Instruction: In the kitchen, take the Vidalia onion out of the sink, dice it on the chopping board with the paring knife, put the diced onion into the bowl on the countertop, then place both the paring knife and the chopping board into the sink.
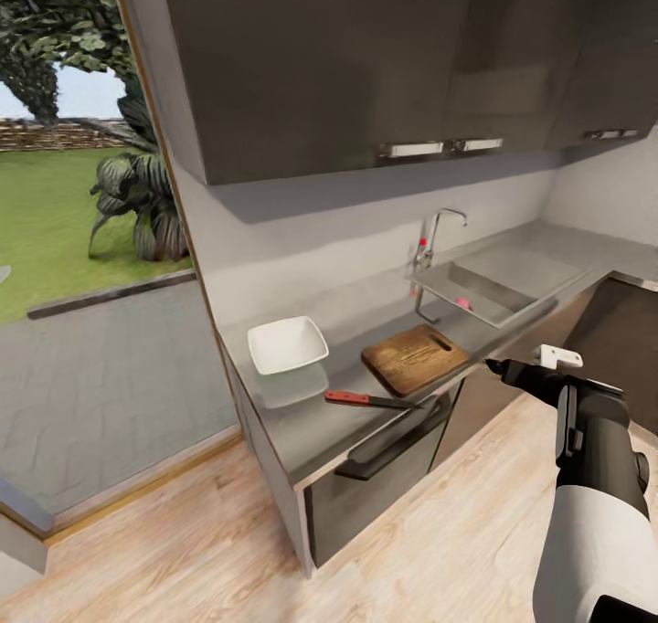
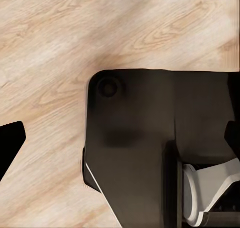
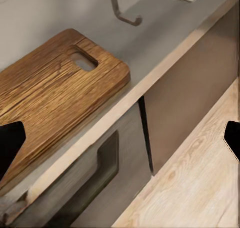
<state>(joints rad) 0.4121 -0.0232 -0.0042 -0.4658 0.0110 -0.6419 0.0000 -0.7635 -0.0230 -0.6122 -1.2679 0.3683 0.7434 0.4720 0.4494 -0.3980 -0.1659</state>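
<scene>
The small pinkish-red round onion (image 1: 463, 303) is showing only partly behind the grey steel sink's (image 1: 512, 317) rim; the dark brown wooden chopping board (image 3: 55, 92) is running off the right wrist frame's left edge.

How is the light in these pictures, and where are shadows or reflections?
Head view: daylight enters from the garden side; the wall cabinets shade the backsplash, and the glossy countertop mirrors the bowl. Right wrist view: the chopping board is sharp and evenly lit. Left wrist view: soft light falls on the wooden floor.
</scene>
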